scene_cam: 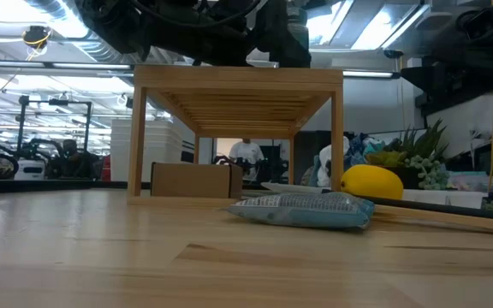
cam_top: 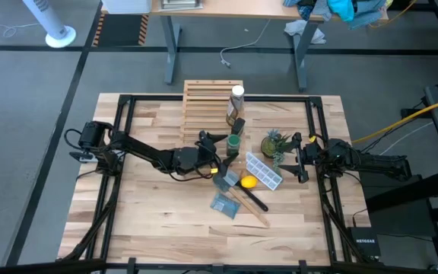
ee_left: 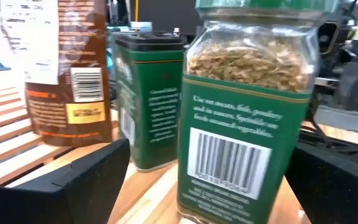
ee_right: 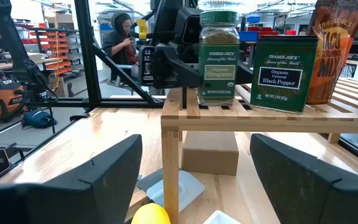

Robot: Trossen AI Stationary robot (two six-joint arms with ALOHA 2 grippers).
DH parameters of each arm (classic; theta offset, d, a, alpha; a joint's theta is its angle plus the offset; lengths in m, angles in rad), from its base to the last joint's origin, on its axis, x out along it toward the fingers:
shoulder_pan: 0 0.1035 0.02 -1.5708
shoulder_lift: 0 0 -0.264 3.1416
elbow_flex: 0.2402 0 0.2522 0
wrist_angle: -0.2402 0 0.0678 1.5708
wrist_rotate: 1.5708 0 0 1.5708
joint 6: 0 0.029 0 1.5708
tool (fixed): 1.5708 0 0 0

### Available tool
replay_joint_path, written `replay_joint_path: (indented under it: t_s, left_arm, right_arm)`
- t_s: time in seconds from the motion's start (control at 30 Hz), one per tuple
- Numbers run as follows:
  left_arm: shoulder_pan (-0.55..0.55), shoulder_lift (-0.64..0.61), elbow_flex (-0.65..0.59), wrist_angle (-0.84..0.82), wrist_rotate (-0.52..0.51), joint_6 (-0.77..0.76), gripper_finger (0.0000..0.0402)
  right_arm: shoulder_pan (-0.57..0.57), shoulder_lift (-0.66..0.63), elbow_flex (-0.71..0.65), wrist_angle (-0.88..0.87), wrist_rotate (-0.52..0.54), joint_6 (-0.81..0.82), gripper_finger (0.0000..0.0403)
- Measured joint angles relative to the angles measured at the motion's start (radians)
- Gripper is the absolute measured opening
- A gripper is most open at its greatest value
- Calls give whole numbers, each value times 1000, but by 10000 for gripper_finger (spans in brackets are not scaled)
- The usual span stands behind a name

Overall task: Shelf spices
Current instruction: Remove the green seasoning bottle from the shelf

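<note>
The shelf (cam_top: 204,103) (ee_right: 229,115) is a light-wood slatted rack at the table's far middle. A row of spices stands on its top. At the near corner is a green-lidded jar (cam_top: 233,143) (ee_left: 244,118) (ee_right: 218,56). Beyond it stand a green black-pepper tin (ee_right: 284,71) (ee_left: 148,99), an orange-brown pouch (ee_right: 334,50) (ee_left: 67,68) and a white-capped bottle (cam_top: 237,93). My left gripper (cam_top: 225,144) is open and level, its fingers (ee_left: 73,180) on either side of the jar with a gap showing. My right gripper (ee_right: 194,186) waits open at the table's right.
On the table near the shelf lie a yellow round object (cam_top: 247,183) (scene_cam: 371,181), a blue-grey packet (cam_top: 224,204) (scene_cam: 302,210), a clear tray (cam_top: 263,171), a wooden-handled tool and a black-handled one. A small plant (cam_top: 274,143) stands to the right. A cardboard box (scene_cam: 191,180) sits under the shelf.
</note>
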Motion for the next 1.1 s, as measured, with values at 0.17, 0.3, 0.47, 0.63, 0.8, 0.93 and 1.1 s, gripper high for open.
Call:
replay_joint_path:
  t_s: [0.17, 0.3, 0.47, 0.63, 0.8, 0.93, 1.1]
  left_arm:
    - [0, 0, 0, -6, -11, 0, 398]
    - [-7, -1, 0, -28, -31, 1, 398]
    - [-35, -1, 0, -27, -88, 50, 398]
    - [-64, -1, 0, -25, -188, 111, 398]
    - [-79, -1, 0, -25, -257, 139, 398]
    - [-79, -1, 0, -22, -296, 155, 398]
    - [-84, -2, 0, -20, -355, 170, 398]
  right_arm:
    - [0, 0, 0, 0, 0, 0, 307]
    - [0, 0, 0, 0, 0, 0, 307]
    - [0, 0, 0, 0, 0, 0, 307]
    - [0, 0, 0, 0, 0, 0, 307]
    - [0, 0, 0, 0, 0, 0, 307]
    - [0, 0, 0, 0, 0, 0, 307]
    - [0, 0, 0, 0, 0, 0, 307]
